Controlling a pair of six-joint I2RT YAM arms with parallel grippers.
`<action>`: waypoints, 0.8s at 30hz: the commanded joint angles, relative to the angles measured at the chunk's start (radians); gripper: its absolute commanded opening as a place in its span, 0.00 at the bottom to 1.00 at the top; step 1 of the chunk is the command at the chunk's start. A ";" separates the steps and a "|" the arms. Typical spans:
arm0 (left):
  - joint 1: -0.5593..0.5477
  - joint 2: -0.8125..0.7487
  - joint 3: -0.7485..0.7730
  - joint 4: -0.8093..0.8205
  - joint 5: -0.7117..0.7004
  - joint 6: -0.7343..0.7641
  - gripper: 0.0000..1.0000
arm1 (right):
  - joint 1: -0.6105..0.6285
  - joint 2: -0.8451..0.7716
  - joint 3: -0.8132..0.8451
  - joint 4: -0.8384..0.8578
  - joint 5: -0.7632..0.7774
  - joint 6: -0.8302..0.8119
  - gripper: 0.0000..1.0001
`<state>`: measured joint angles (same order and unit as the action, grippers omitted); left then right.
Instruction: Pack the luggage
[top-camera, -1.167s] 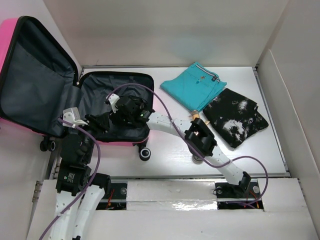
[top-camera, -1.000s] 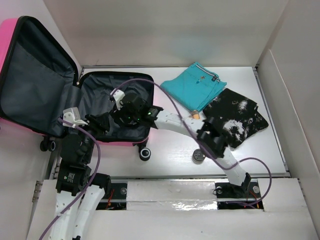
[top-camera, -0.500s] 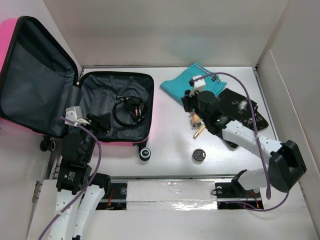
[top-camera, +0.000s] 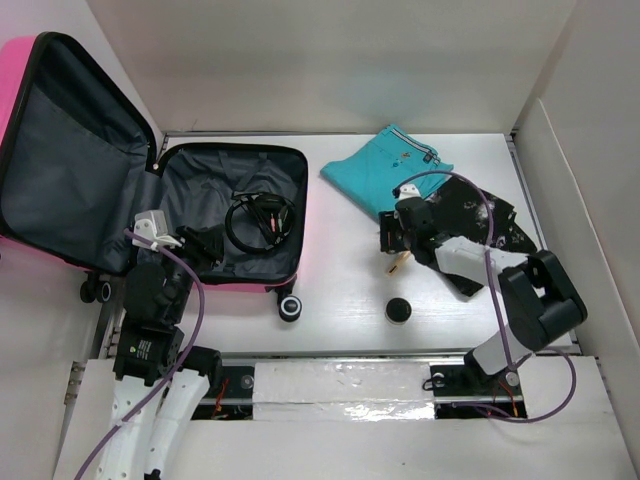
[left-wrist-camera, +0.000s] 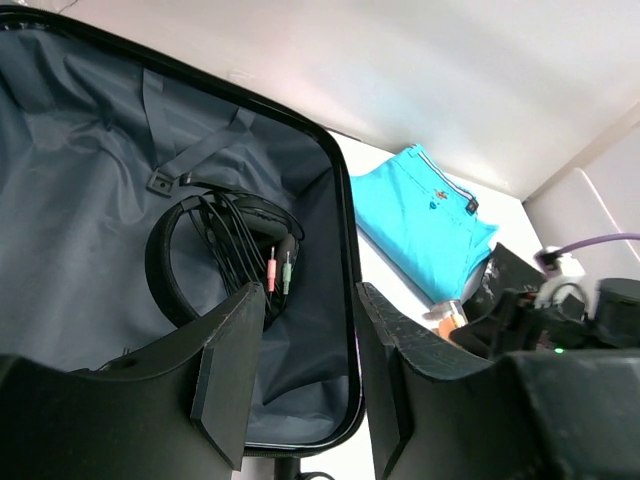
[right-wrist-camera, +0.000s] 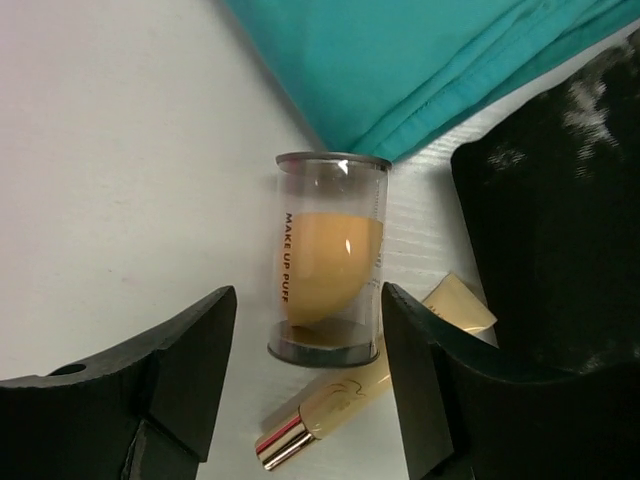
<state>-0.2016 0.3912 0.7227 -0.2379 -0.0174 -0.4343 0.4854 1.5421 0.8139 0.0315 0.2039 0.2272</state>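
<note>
1. The pink suitcase (top-camera: 200, 180) lies open on the table (top-camera: 340, 285), with headphones (top-camera: 260, 220) inside.
2. The left gripper (left-wrist-camera: 300, 370) hovers over the suitcase's near edge, its jaws apart and empty.
3. To the right of the suitcase, the right gripper (right-wrist-camera: 308, 300) stands open astride a clear sponge case (right-wrist-camera: 328, 270), beside teal shorts (top-camera: 390, 170).

Bright white light falls from above, so the table (top-camera: 340, 290) looks washed out and shadows stay soft and small. The shiny strip (top-camera: 340, 388) at its near edge glares. Inside the luggage (top-camera: 200, 200) it is dim. Up close, the clear tube (right-wrist-camera: 330, 200) has a white shine, and the right gripper (right-wrist-camera: 307, 300) looks very dark and a bit fuzzy.
</note>
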 joint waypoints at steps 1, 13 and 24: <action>-0.004 0.001 0.017 0.054 0.013 0.016 0.38 | -0.013 0.045 0.053 0.036 -0.035 0.035 0.66; -0.004 -0.002 0.017 0.058 0.046 0.014 0.38 | 0.073 -0.083 0.051 0.079 -0.086 0.044 0.47; -0.004 -0.002 0.015 0.060 0.045 0.012 0.39 | 0.343 0.172 0.574 0.288 -0.454 0.214 0.64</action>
<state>-0.2016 0.3908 0.7227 -0.2279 0.0174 -0.4339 0.8013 1.6512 1.2434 0.1398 -0.0742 0.3439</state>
